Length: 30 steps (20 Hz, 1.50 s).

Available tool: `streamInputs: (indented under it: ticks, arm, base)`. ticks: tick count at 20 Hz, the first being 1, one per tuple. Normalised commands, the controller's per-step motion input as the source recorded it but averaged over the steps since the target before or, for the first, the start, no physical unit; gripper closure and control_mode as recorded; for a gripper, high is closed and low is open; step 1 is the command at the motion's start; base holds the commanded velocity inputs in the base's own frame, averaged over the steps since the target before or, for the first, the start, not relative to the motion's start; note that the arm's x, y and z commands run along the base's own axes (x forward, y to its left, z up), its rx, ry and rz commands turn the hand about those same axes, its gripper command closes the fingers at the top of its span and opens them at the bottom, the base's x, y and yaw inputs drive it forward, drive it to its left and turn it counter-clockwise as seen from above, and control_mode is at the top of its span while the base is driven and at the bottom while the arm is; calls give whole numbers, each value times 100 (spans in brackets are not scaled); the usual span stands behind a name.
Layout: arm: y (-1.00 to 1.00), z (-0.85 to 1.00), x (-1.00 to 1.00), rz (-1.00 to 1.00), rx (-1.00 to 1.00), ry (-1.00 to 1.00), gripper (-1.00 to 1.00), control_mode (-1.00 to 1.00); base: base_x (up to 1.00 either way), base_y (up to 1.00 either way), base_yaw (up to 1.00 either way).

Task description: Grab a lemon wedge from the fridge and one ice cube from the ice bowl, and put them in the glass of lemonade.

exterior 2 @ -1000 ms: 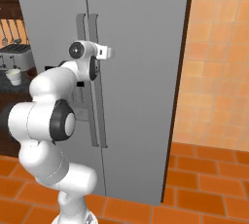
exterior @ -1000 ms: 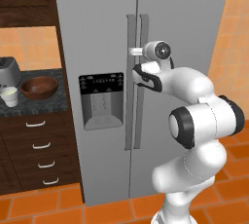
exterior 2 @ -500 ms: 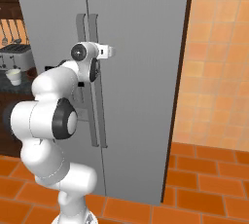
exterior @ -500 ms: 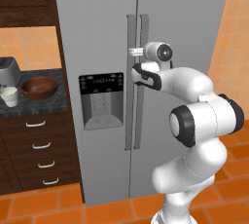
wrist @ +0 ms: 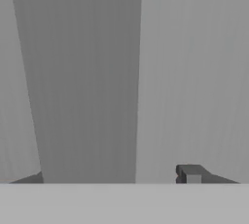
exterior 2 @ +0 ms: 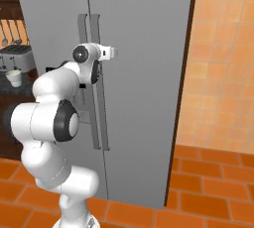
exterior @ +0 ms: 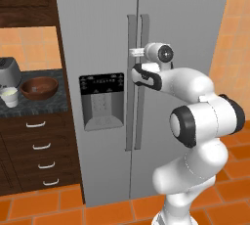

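The fridge [exterior: 102, 48] is closed, both doors flush, so the inside is hidden and the lemon wedge cannot be seen. The claw [exterior: 133, 52] is at the two long vertical handles [exterior: 136, 79], at about the upper third of their height. In the left base view its white end shows in front of the handles, and in the right base view the white wrist [exterior 2: 101, 52] hides the fingers, so I cannot tell if the claw is open, closed, or gripping a handle. In the hand view one dark finger tip [wrist: 190, 173] rises at the lower right, and the other finger is hard to make out. In front of it is a broad grey vertical band [wrist: 87, 77], very close and blurred; whether it is a handle or a door panel I cannot tell.

The black dispenser panel [exterior: 101, 101] on the left door has a row of small light marks at the top, too small to read. No brand name or other writing is readable on the fridge.

To the left, on the dark desk [exterior: 29, 105], the ice bowl [exterior: 40, 87] stands near the glass of lemonade [exterior: 10, 97]. What is inside the bowl is not clear. Behind the glass a grey appliance [exterior: 9, 72] is cut off by the picture edge. In the right base view a steel toaster [exterior 2: 14, 57] stands behind the glass.
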Motion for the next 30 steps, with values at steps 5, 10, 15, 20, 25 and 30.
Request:
streamInputs:
  ticks: [5,10,15,20,25,30]
  arm:
    - [2,0,17,0,0,4,100,-100]
    - [-20,34,-12,-8,0,4,100,-100]
    - [-34,38,-59,-15,0,0,100,-100]
    - [-34,33,-95,-13,5,0,100,-100]
    - [-39,42,-99,-16,11,0,100,-100]
    - [-55,53,-78,-18,11,0,100,-100]
  base:
    - [0,0,0]
    - [0,0,0]
    - [0,0,0]
    - [0,0,0]
    - [0,0,0]
    - [0,0,0]
